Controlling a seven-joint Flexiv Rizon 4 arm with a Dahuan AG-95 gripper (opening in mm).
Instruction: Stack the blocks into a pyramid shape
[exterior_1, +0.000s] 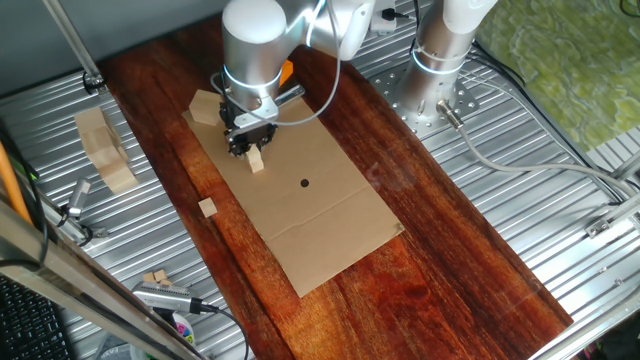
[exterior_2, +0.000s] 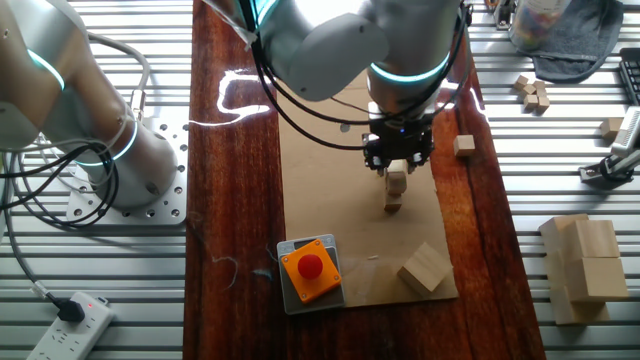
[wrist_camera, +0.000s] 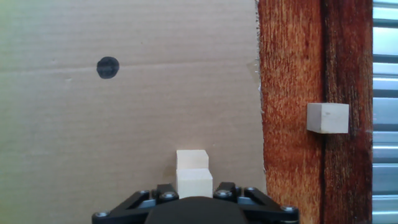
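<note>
My gripper (exterior_2: 397, 168) hangs over the cardboard sheet (exterior_1: 320, 215), shut on a small pale wooden block (wrist_camera: 194, 182) held just above the sheet. A second block (wrist_camera: 191, 158) rests on the cardboard right beside and below the held one; the same block (exterior_2: 392, 203) shows under the hand in the other fixed view. A third block (wrist_camera: 328, 117) lies alone on the dark wooden board, off the cardboard's edge. My fingertips show at the bottom of the hand view. In one fixed view the gripper (exterior_1: 250, 138) stands near the cardboard's far end.
A black dot (wrist_camera: 107, 67) marks the cardboard. A larger faceted wood chunk (exterior_2: 425, 268) and an orange box with a red button (exterior_2: 310, 268) sit at the sheet's end. Big wooden slabs (exterior_2: 585, 255) and a few spare blocks (exterior_2: 533, 90) lie on the metal table.
</note>
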